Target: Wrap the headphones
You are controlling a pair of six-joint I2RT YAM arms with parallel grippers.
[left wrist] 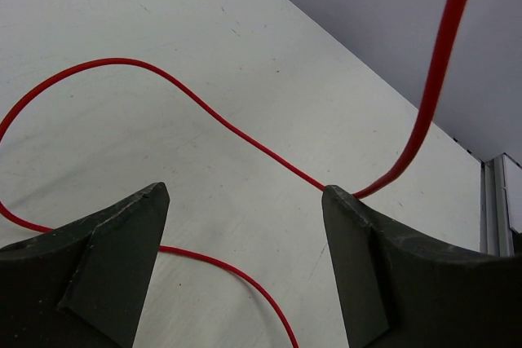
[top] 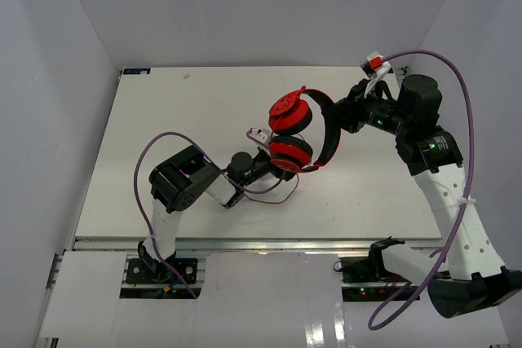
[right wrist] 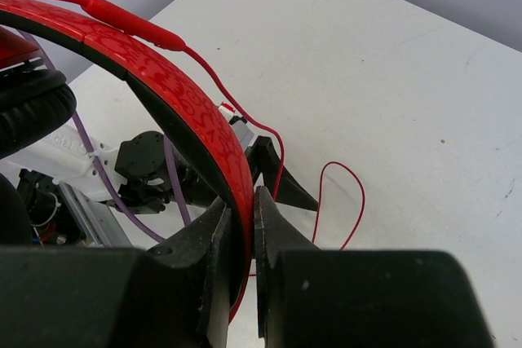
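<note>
Headphones [top: 291, 112] hang above a white table [top: 163, 120] — pale grey walls [top: 245, 6] around.

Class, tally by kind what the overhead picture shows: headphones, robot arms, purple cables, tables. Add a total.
Headphones: 1
Robot arms: 2 (left, right)
Purple cables: 2 (left, right)
Table: 1
Total: 6

Soft, even white light fills all 3 views, leaving only faint shadows on the table [top: 147, 136]. Glare streaks the glossy front panel [top: 314, 333]. Close to the wrist lenses, the headphones [right wrist: 188, 107] blur slightly.
</note>
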